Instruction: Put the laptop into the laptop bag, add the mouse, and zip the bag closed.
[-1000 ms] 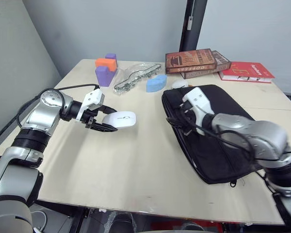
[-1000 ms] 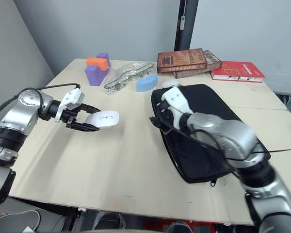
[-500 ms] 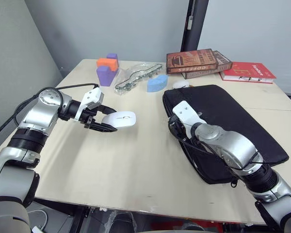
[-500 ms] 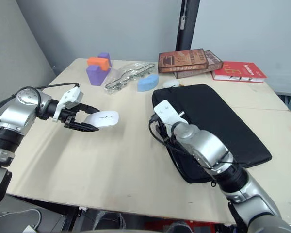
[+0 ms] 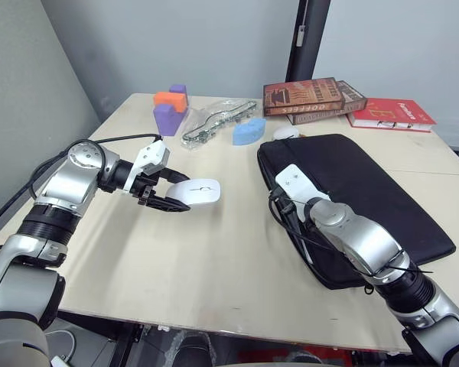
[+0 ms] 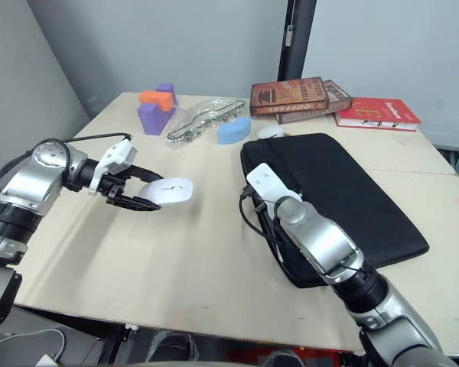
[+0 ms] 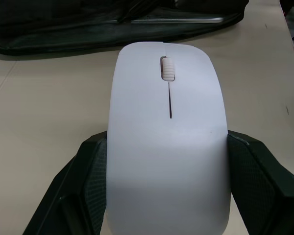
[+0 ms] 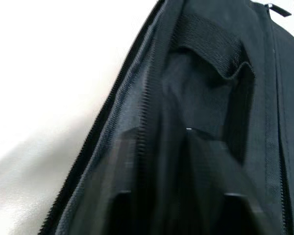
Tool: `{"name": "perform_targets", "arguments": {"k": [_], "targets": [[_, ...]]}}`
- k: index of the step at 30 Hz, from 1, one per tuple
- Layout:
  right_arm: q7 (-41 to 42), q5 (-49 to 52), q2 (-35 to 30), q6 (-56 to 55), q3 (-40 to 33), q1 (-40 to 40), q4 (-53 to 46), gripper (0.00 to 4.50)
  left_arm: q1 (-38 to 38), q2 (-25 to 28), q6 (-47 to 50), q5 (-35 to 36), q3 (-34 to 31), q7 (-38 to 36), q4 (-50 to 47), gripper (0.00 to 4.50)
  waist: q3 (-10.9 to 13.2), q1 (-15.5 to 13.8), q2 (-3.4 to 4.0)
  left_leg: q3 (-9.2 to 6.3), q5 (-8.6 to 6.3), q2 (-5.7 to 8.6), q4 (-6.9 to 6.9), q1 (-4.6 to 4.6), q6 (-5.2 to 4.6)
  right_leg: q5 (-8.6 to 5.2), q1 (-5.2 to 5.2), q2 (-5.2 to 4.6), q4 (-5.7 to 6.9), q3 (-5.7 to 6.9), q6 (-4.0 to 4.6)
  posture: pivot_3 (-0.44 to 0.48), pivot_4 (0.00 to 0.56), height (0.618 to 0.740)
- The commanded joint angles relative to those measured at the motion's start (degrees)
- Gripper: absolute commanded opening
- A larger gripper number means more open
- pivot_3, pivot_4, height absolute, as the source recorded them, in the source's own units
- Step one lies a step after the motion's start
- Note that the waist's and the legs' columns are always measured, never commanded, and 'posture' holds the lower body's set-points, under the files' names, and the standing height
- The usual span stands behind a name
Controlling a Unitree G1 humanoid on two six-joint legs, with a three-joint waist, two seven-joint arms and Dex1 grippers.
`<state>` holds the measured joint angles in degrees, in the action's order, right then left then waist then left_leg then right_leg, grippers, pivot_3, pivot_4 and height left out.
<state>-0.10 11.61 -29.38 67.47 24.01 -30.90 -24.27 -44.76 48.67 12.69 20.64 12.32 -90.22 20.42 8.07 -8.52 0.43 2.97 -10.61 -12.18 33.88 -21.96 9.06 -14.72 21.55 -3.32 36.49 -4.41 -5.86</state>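
Note:
The white mouse (image 5: 196, 190) sits between the two black fingers of my left gripper (image 5: 168, 201), which is shut on it just above the table, left of centre. In the left wrist view the mouse (image 7: 167, 127) has a dark finger (image 7: 83, 181) on each side. The black laptop bag (image 5: 367, 191) lies flat at the right, its zipper side facing the mouse. A thin silver edge of the laptop (image 7: 176, 20) shows in the bag's open mouth. My right gripper (image 5: 284, 208) is down at that open edge, against the zipper teeth (image 8: 137, 127).
Stacked brown books (image 5: 310, 95) and a red book (image 5: 390, 112) lie at the back right. Purple and orange blocks (image 5: 167, 109), a clear plastic pack (image 5: 214, 122), a blue block (image 5: 247, 131) and a white lump (image 5: 286, 132) sit along the back.
My right arm has come off the top of the bag and dropped to its open left edge. The left gripper has carried the mouse slightly to the right.

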Motion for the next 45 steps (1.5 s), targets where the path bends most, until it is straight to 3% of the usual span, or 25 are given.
{"name": "perform_targets", "arguments": {"k": [1,9,13,18,22,25,28,35,45], "targets": [[0.7,-2.5,0.29,0.21,-2.26,-0.12,-1.38,0.01,-0.44,-1.19,0.27,1.06,-1.58,-2.06,-2.48,2.85,0.0,0.01,0.0,0.0,0.01,0.0,0.02,0.0,0.01,0.0,0.0,0.0,0.04,0.0,0.0,0.0,0.15,0.74],[2.98,0.8,7.75,5.88,-16.36,-6.24,-6.49,0.01,-0.67,-7.34,-2.36,-1.96,-0.11,1.08,-1.31,2.85,0.0,0.19,0.0,0.01,0.21,0.02,0.09,-0.02,0.03,0.0,0.2,0.0,0.45,-0.08,0.01,0.0,0.15,0.74],[6.97,4.71,8.12,11.3,-24.71,-13.38,-10.93,0.01,-1.83,-13.59,-1.91,-4.2,0.81,5.71,0.54,2.85,0.0,0.15,0.0,0.01,0.31,0.02,0.08,-0.01,0.02,0.0,0.25,0.0,0.57,-0.1,0.03,0.0,0.15,0.74],[12.02,9.52,7.35,19.01,-29.74,-18.69,-16.08,0.01,-2.57,-21.96,0.4,-4.25,0.21,10.47,4.27,2.85,0.02,0.23,0.02,0.02,0.45,0.03,-0.02,-0.07,-0.21,0.0,0.3,0.03,0.49,-0.11,0.03,0.0,0.15,0.74],[13.54,10.74,7.06,22.82,-32.34,-21.12,-16.97,0.01,-5.01,-27.48,-0.54,-6.92,-0.07,16.46,10.91,2.85,0.03,0.06,0.04,0.03,0.59,0.02,-0.08,-0.09,-0.43,0.0,0.31,0.04,0.42,-0.11,0.04,0.0,0.15,0.74],[13.47,10.54,6.74,24.03,-33.07,-21.58,-16.73,0.01,-9.22,-34.42,-1.85,-9.58,0.39,23.73,18.62,2.85,0.03,-0.6,0.03,0.03,0.58,0.03,-0.03,-0.09,-0.42,0.0,0.31,0.02,0.44,-0.11,0.03,0.0,0.15,0.74],[12.94,9.96,6.54,24.01,-32.5,-20.46,-16.71,0.01,-11.16,-37.83,-3.73,-11.83,1.11,26.11,22.97,2.85,0.03,-1.01,0.02,0.02,0.58,0.06,0.06,-0.13,-0.43,0.03,0.31,-0.02,0.46,-0.12,-0.01,0.0,0.15,0.74],[11.25,9.08,7.59,23.5,-32.4,-18.19,-16.69,0.01,-13.3,-42.67,-4.82,-13.53,-0.22,30.89,28.73,2.85,0.03,-0.91,0.02,0.05,0.6,0.07,-0.01,-0.12,-0.46,0.03,0.31,-0.01,0.43,-0.16,-0.01,0.0,0.15,0.74],[10.67,8.54,8.04,22.99,-32.36,-17.03,-16.48,0.01,-13.58,-46.71,-6.19,-13.17,-1.95,32.6,29.57,2.85,0.03,-1.53,0.02,0.04,0.59,0.06,0.04,-0.09,-0.43,0.03,0.31,-0.02,0.49,-0.17,-0.01,0.0,0.15,0.74]]}}
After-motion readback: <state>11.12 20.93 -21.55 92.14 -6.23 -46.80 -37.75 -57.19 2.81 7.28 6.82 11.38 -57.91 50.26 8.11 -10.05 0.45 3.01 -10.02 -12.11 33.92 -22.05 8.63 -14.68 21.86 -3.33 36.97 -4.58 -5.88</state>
